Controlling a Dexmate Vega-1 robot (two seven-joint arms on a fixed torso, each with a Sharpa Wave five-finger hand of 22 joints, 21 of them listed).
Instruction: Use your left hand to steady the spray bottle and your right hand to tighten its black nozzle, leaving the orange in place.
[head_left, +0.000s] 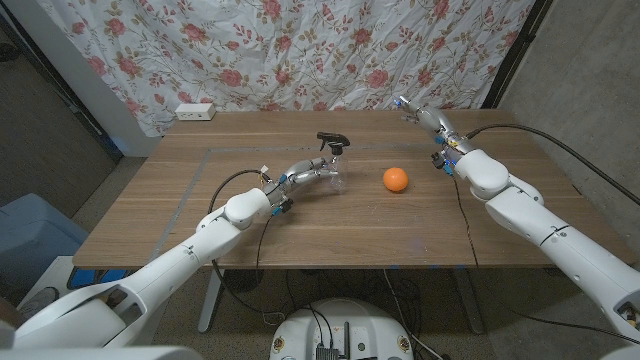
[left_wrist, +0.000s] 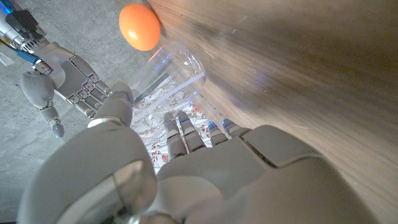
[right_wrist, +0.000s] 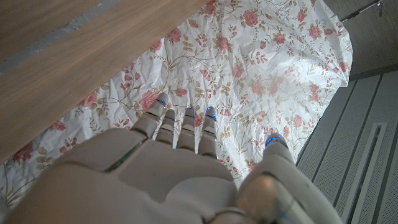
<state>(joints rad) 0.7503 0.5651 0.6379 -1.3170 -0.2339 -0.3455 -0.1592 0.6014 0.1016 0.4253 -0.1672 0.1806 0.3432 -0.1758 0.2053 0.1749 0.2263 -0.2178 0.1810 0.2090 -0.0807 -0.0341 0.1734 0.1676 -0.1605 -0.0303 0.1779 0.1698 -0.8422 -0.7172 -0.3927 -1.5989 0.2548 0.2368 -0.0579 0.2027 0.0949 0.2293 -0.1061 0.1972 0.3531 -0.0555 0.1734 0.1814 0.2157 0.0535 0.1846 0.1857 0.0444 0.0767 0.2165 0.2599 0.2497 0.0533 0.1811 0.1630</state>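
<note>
A clear spray bottle (head_left: 336, 172) with a black nozzle (head_left: 331, 141) stands upright near the middle of the table. The orange (head_left: 395, 179) lies on the wood just right of it. My left hand (head_left: 305, 172) reaches the bottle from the left, fingers stretched to its side. In the left wrist view the bottle (left_wrist: 177, 67) lies just past my left hand (left_wrist: 186, 162), thumb and fingers apart and not closed around it, with the orange (left_wrist: 140, 26) beyond. My right hand (head_left: 421, 116) hovers over the far right of the table, well away from the bottle. Its fingers (right_wrist: 181, 127) are extended and hold nothing.
A white power strip (head_left: 195, 111) lies at the table's back left edge. A flowered curtain (head_left: 300, 50) hangs behind the table. A blue bin (head_left: 30, 235) stands on the floor at the left. A black cable (head_left: 466, 205) runs along my right arm.
</note>
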